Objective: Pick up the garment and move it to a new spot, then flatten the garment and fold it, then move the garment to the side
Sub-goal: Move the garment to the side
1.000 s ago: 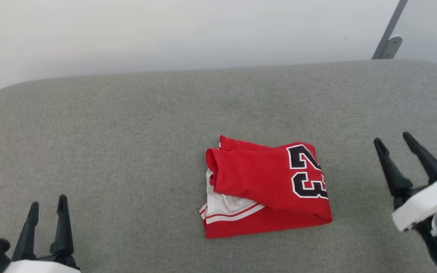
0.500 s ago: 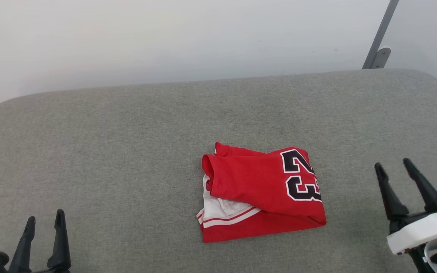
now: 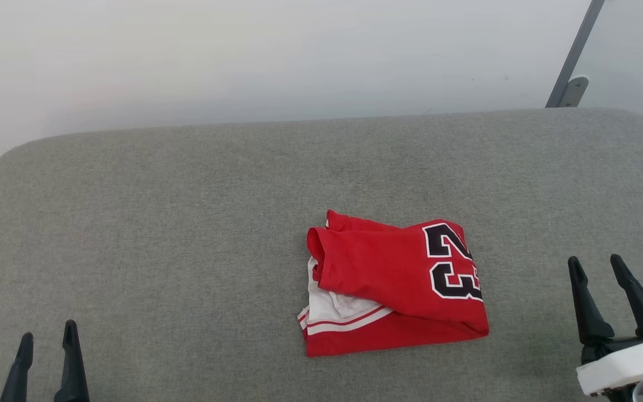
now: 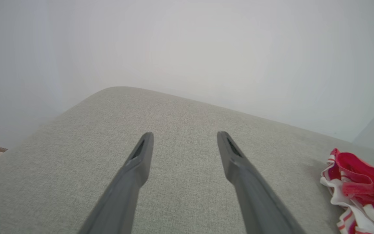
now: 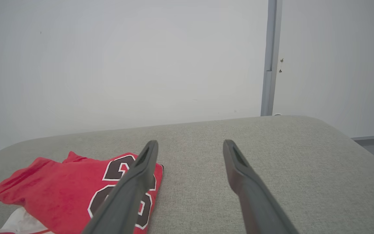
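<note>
shirt (image 3: pixel 394 285): likely soft, light, limp | hold: pinch red folded edge, all layers | left gripper (image 3: pixel 47 329), right gripper (image 3: pixel 594 258): fingers apart, empty

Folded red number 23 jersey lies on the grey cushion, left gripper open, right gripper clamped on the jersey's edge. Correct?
Not quite. The head view shows the right gripper open and apart from the jersey, off to its right. The rest holds: the jersey lies folded on the grey cushion and the left gripper is open.
</note>
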You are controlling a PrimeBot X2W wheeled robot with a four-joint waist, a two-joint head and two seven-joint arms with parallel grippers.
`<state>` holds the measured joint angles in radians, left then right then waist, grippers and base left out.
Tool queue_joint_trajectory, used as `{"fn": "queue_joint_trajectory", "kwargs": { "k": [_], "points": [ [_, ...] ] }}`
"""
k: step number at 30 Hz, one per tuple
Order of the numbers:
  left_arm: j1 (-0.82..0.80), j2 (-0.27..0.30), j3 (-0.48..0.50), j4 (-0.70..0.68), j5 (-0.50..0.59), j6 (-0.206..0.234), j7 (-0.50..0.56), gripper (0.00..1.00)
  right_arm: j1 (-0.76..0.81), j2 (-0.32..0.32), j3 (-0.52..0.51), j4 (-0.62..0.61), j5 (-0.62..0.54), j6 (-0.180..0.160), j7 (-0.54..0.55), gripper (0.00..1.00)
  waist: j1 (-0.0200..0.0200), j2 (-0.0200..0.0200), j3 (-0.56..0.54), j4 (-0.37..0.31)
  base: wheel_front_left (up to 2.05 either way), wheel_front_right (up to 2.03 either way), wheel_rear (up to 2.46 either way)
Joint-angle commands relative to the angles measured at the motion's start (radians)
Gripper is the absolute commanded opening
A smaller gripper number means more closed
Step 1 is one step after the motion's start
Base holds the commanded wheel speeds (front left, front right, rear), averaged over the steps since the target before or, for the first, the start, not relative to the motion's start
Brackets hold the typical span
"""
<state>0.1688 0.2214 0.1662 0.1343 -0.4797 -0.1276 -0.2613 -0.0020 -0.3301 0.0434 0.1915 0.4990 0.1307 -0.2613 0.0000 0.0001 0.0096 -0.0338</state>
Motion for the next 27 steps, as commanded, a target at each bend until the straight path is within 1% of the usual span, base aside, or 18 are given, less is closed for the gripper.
{"fn": "queue_joint_trajectory", "kwargs": {
  "k": [1, 10, 27],
  "points": [
    [0.013, -0.002, 0.005, 0.003, 0.000, -0.003, -0.005, 1.00, 0.012, 0.005, -0.006, -0.008, -0.008, 0.000, -0.005, 1.00, 0.0000, -0.0001, 0.000, 0.000, 0.00, 0.00, 0.00],
    [0.014, -0.006, -0.004, 0.012, -0.008, -0.003, -0.005, 1.00, 0.031, 0.019, -0.006, -0.010, -0.007, 0.000, -0.005, 1.00, 0.0000, -0.0001, 0.002, 0.001, 0.00, 0.00, 0.00],
    [-0.005, -0.002, -0.029, 0.006, 0.007, -0.003, -0.005, 1.00, 0.015, 0.008, 0.014, -0.001, -0.028, 0.000, -0.005, 1.00, 0.0000, -0.0001, 0.005, 0.015, 0.00, 0.00, 0.00]
  ]
}}
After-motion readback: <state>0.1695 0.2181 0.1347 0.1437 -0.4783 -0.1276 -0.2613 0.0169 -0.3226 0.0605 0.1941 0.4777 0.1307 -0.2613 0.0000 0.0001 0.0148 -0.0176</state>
